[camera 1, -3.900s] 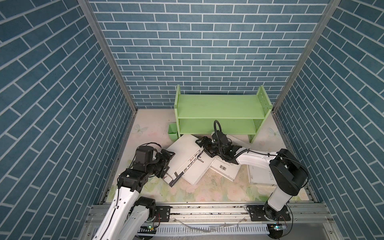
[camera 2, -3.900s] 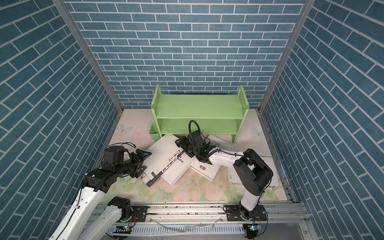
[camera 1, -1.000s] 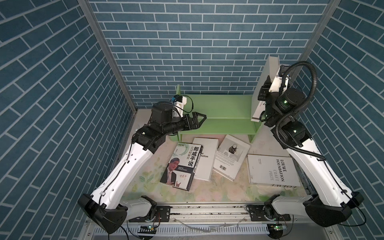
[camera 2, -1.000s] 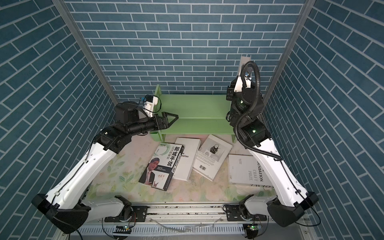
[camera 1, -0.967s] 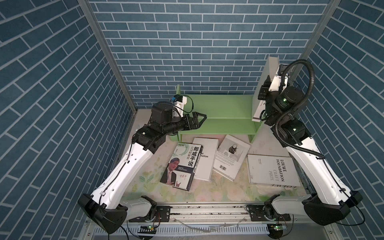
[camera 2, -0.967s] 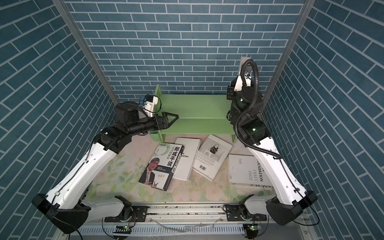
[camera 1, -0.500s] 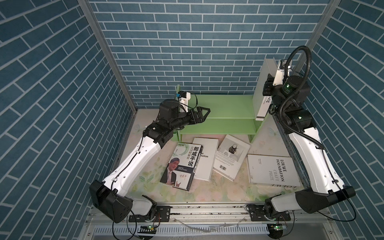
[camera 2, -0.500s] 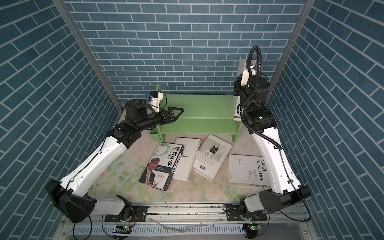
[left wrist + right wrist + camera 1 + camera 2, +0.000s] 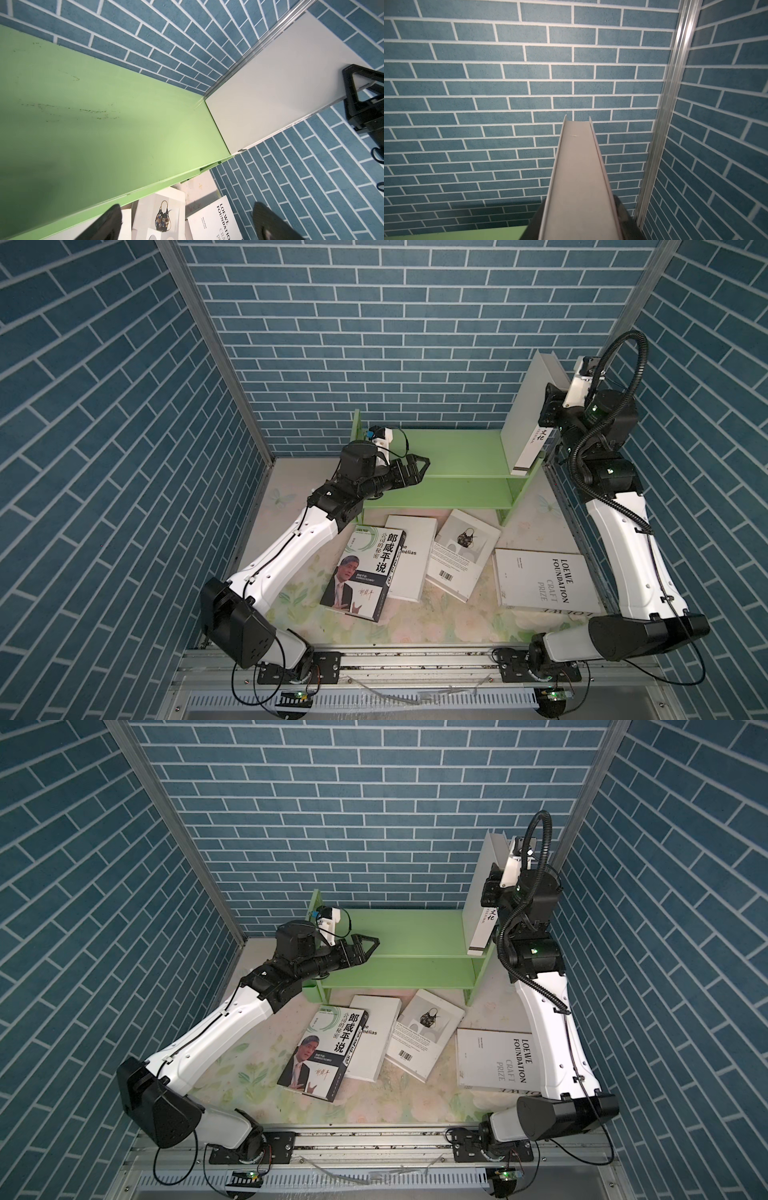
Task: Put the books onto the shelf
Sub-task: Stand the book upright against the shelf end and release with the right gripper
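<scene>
Right jaws hold white book (image 9: pixel 525 414) at shelf (image 9: pixel 455 452) top's right end, left jaws wide over its bare left, four books (image 9: pixel 540 576) flat on worktop (image 9: pixel 436 622) nearer.

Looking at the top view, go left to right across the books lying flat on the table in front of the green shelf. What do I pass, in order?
portrait-cover book → plain white book → handbag-cover book → Loewe Foundation book

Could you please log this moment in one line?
right gripper: shut on white book, upright at shelf | left gripper: open, empty | four books: on table
</scene>
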`<action>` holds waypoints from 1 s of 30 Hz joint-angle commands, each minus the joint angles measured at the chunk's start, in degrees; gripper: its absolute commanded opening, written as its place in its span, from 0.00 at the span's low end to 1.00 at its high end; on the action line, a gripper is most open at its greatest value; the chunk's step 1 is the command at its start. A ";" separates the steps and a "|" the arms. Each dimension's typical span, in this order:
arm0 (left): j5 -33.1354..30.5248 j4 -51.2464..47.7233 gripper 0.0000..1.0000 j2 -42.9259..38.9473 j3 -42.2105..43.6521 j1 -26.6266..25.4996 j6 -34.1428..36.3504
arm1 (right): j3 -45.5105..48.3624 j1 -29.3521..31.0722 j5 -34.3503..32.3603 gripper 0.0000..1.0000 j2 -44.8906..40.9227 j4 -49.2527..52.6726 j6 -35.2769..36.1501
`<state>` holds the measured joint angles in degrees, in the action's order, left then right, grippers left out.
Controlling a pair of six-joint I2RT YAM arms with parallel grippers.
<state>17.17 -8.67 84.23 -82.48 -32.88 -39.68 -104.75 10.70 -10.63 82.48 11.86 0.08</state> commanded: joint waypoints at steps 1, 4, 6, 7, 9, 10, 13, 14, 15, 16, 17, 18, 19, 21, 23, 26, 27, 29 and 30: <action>-1.03 0.87 1.00 0.40 -1.95 -0.34 -0.46 | -1.45 -0.92 0.55 0.35 2.02 7.86 5.75; -0.82 0.16 1.00 1.07 -2.83 -0.34 -0.37 | -2.55 -0.87 0.82 0.35 2.68 9.58 6.57; -0.82 0.06 0.99 1.34 -3.04 -0.40 -0.59 | -2.48 -0.91 0.88 0.35 2.89 10.24 6.84; -0.82 0.13 1.00 1.46 -3.04 -0.41 -0.74 | -2.55 -0.93 1.16 0.35 2.95 10.70 6.94; -0.82 -0.08 1.00 1.46 -3.04 -0.34 -0.78 | -2.65 -0.93 1.44 0.35 2.95 11.33 6.97; -0.82 -0.29 1.00 1.31 -3.00 -0.36 -0.80 | -2.73 -0.89 1.49 0.35 2.87 11.52 7.03; -1.06 -0.99 1.00 0.90 -2.61 -0.36 -0.84 | -2.49 -0.88 1.58 0.35 2.45 11.82 6.97; -1.16 -1.16 1.00 0.78 -2.38 -0.35 -0.80 | -2.40 -0.86 1.58 0.35 2.27 11.93 6.95; -1.33 -1.13 1.00 0.51 -2.17 -0.34 -0.87 | -2.10 -0.84 1.71 0.35 2.04 12.04 6.93; -1.41 -1.14 1.00 0.28 -1.83 -0.34 -1.05 | -1.79 -0.86 1.80 0.35 1.82 12.09 6.87; -1.50 -1.09 1.00 0.11 -1.65 -0.34 -1.10 | -1.55 -0.85 1.85 0.35 1.55 12.12 6.78; -1.61 -1.17 1.00 -0.02 -1.49 -0.34 -1.25 | -1.14 -0.85 1.79 0.35 1.29 12.15 6.65; -1.67 -1.17 1.00 -0.13 -1.43 -0.39 -1.33 | -0.73 -0.86 1.82 0.35 0.87 12.11 6.56; -1.57 -1.16 1.00 -0.14 -1.42 -0.34 -1.41 | -0.21 -0.85 1.94 0.35 0.28 12.07 6.47; -1.46 -1.08 0.99 -0.16 -1.44 -0.34 -1.65 | -0.10 -0.88 2.11 0.35 -0.11 12.22 6.48; -1.20 -0.79 1.00 -0.18 -1.17 -0.36 -2.46 | -0.08 -0.86 2.37 0.35 -0.56 12.75 6.58; -1.09 -0.55 1.00 -0.06 -1.02 -0.38 -2.75 | 0.13 -0.85 2.37 0.35 -0.69 12.71 6.69; -0.94 -0.38 0.99 -0.12 -0.76 -0.41 -3.10 | 0.90 -0.85 2.37 0.35 -0.87 12.43 6.69; -0.91 -0.24 1.00 -0.11 -0.63 -0.35 -3.28 | 1.52 -0.81 2.37 0.35 -0.99 12.05 6.71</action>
<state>16.10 -9.52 85.19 -83.92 -32.93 -42.28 -105.84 10.33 -8.10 81.65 15.94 2.42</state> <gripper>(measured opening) 0.996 0.429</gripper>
